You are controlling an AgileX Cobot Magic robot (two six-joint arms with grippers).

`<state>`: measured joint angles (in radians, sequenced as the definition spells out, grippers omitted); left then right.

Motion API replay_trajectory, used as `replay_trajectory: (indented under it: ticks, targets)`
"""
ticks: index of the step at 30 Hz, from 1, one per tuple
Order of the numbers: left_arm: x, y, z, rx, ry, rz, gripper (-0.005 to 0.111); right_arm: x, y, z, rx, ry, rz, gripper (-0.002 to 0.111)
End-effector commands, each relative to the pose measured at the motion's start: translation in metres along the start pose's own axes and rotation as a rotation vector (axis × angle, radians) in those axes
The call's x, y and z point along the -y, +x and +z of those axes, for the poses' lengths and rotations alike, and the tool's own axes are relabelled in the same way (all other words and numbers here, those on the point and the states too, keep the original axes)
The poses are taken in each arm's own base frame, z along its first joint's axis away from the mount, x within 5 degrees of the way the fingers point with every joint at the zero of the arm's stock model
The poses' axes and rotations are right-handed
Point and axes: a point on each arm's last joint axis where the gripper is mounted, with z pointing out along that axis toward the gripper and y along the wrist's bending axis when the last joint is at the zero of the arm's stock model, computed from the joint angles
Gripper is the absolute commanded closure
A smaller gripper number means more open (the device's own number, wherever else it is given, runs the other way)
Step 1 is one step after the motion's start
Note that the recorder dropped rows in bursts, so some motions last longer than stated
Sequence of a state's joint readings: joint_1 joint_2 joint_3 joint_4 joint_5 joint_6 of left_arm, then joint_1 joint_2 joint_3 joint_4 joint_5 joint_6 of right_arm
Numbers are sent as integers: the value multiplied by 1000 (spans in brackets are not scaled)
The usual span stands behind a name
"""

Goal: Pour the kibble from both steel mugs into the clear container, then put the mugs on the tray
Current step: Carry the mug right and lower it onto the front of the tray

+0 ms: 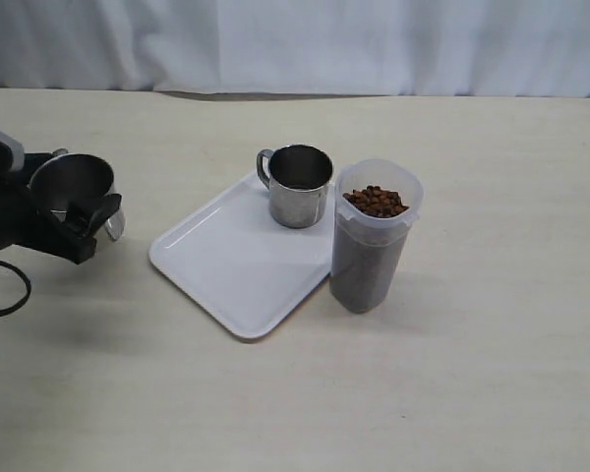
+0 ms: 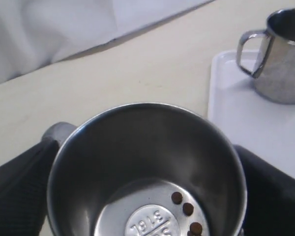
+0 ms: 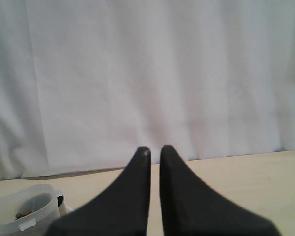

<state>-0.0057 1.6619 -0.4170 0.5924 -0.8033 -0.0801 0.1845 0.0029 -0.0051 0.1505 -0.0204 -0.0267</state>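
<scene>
Flat white tray [image 1: 226, 275], rounded corners. Frosted clear container [image 1: 369, 261] just beside its right edge, heaped with brown kibble [image 1: 376, 202]. Left gripper [image 1: 74, 197] clamps shiny steel mug [image 2: 147, 147] left of tray, few pellets [image 2: 188, 209] inside. Second steel mug [image 1: 300, 192] upright on tray's far corner. Right gripper [image 3: 155, 152] pinched closed.

The pale tabletop [image 1: 472, 393] holds a white tray [image 1: 226, 265] and a container [image 1: 369, 265] just beside it, maybe touching.
</scene>
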Motion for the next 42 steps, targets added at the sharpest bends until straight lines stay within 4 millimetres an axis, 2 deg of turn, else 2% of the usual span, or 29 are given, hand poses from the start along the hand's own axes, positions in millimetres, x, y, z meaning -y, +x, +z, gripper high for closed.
replay_trajectory:
  ticks: [1, 5, 11, 18, 31, 36, 39, 42]
  targets:
    - [15, -20, -8, 88, 136, -40, 107, 0, 2, 0, -6, -1, -10, 103]
    - [34, -28, -3, 114, 211, -46, 107, 0, 2, 0, -6, -1, -10, 103]
    - [59, -41, 18, 131, 280, -45, 107, 0, 2, 0, -6, -1, -10, 103]
    - [81, -38, 51, 93, 358, -27, 107, 0, 2, 0, -6, -1, -10, 103]
    - [82, -11, 86, 21, 361, 5, 107, 0, 2, 0, -6, -1, -10, 103]
    - [81, -7, 98, 19, 361, 21, 106, 0, 2, 0, -6, -1, -10, 103]
    - [81, -5, 100, 13, 360, 21, 97, 0, 2, 0, -6, -1, -10, 103]
    - [84, -4, 100, 9, 388, 49, 72, 0, 2, 0, -6, -1, -10, 103]
